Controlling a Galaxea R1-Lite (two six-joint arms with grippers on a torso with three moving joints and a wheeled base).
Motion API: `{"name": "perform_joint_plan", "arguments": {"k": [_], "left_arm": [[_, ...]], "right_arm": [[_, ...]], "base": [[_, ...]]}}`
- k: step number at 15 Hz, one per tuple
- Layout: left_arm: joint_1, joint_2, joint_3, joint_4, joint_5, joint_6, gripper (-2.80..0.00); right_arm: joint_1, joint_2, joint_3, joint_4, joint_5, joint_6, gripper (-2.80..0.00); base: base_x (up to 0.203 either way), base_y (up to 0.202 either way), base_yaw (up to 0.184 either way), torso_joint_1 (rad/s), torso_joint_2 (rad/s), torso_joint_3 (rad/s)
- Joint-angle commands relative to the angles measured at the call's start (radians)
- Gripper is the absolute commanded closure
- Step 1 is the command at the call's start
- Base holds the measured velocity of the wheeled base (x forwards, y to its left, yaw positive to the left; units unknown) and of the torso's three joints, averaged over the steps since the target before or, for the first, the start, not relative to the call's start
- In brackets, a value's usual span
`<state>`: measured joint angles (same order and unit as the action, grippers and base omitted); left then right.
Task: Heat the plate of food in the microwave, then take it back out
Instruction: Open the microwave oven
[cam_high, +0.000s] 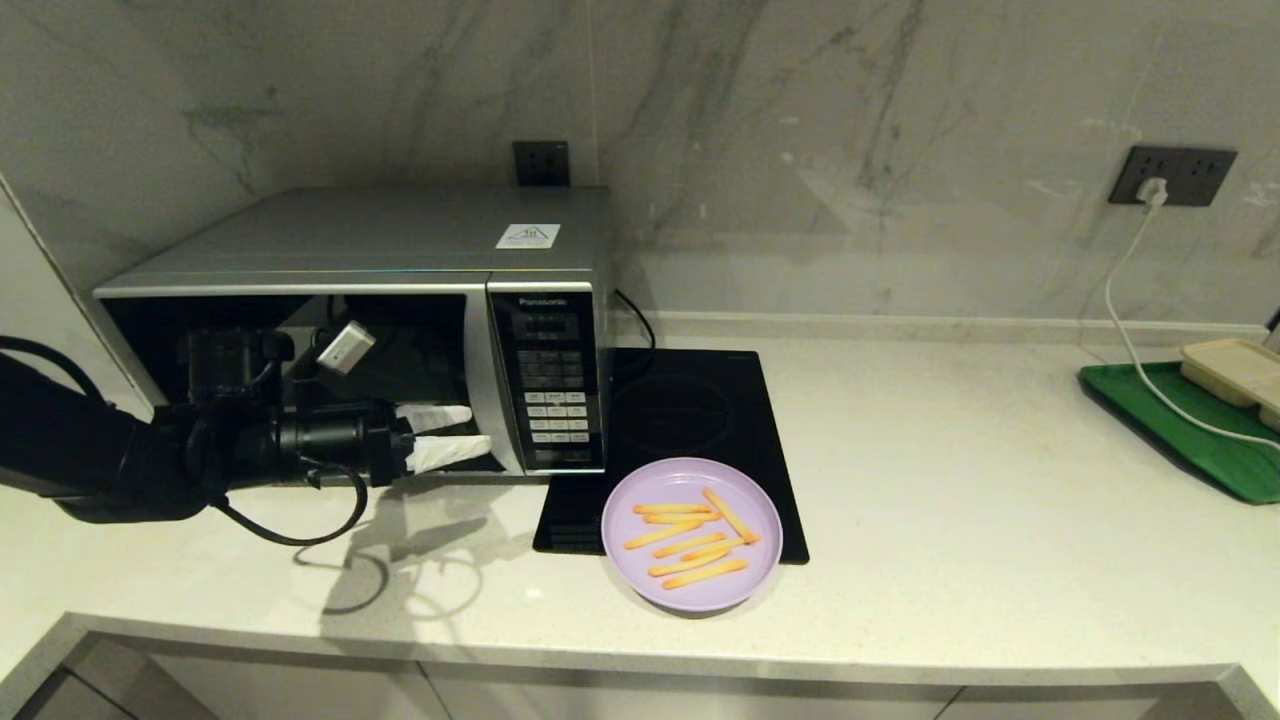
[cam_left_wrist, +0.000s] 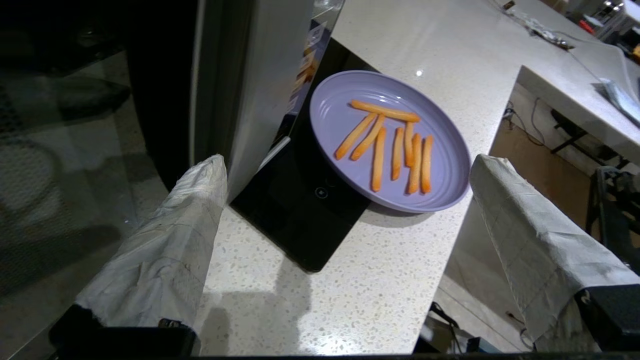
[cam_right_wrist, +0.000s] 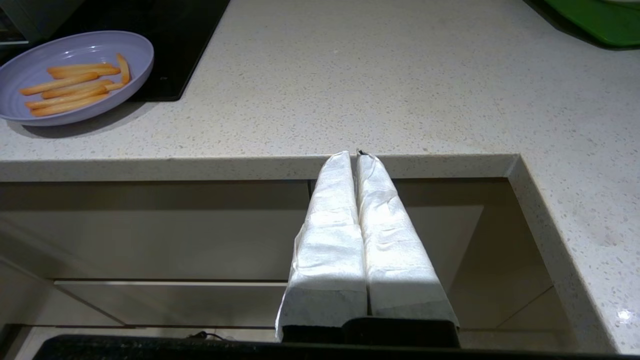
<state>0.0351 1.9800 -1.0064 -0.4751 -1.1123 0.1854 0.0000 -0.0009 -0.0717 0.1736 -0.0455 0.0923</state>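
My left tool (cam_high: 478, 432) hangs level in front of the microwave (cam_high: 400, 330), at the right part of its dark door, just left of the keypad panel (cam_high: 552, 380). Its two white-wrapped fingers (cam_left_wrist: 165, 250) stand wide apart and hold nothing. In the left wrist view one finger lies close by the microwave's silver front edge, while the other finger is out over the desk's front edge; whether the near finger touches the microwave I cannot tell.

The plate (cam_high: 692, 533) of fries (cam_high: 690, 540) sits on the desk (cam_high: 950, 480) to the right of the microwave, near the front edge. It rests partly on the front right corner of the black hob (cam_high: 690, 420) and partly on the bare desk. The fries lie loose in its middle, most of them side by side and one across their ends. The plate is well apart from my left tool, past the keypad panel.

My right tool (cam_right_wrist: 356, 165) is parked below the desk's front edge, in front of the cupboard faces, its two wrapped fingers pressed together with nothing between them.

At the desk's far right edge lies a green board (cam_high: 1190, 430) with a beige tray (cam_high: 1235, 370) on it, and a white cable (cam_high: 1130, 330) runs from a wall socket (cam_high: 1170, 175) down across the board.
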Motion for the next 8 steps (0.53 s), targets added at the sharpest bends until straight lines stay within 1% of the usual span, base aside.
{"name": "perform_joint_plan", "arguments": {"k": [1,3,7,8], "left_arm": [[0.000,0.001,0.000,-0.003,0.007,0.006,-2.80],[-0.016,0.012,-0.001,-0.004,0.013,0.009,-2.80],[-0.075,0.033,-0.006,-0.007,0.034,0.011,-2.80],[-0.078,0.043,-0.017,-0.008,0.040,0.012,-2.80]], "right_arm": [[0.001,0.001,0.000,0.001,0.000,0.001,0.00],[0.000,0.001,0.000,0.001,0.000,0.001,0.00],[0.001,0.001,0.000,0.001,0.000,0.001,0.00],[0.000,0.001,0.000,0.001,0.000,0.001,0.00]], "base": [[0.000,0.000,0.000,0.000,0.00,0.000],[0.000,0.000,0.000,0.000,0.00,0.000],[0.000,0.000,0.000,0.000,0.00,0.000],[0.000,0.000,0.000,0.000,0.00,0.000]]}}
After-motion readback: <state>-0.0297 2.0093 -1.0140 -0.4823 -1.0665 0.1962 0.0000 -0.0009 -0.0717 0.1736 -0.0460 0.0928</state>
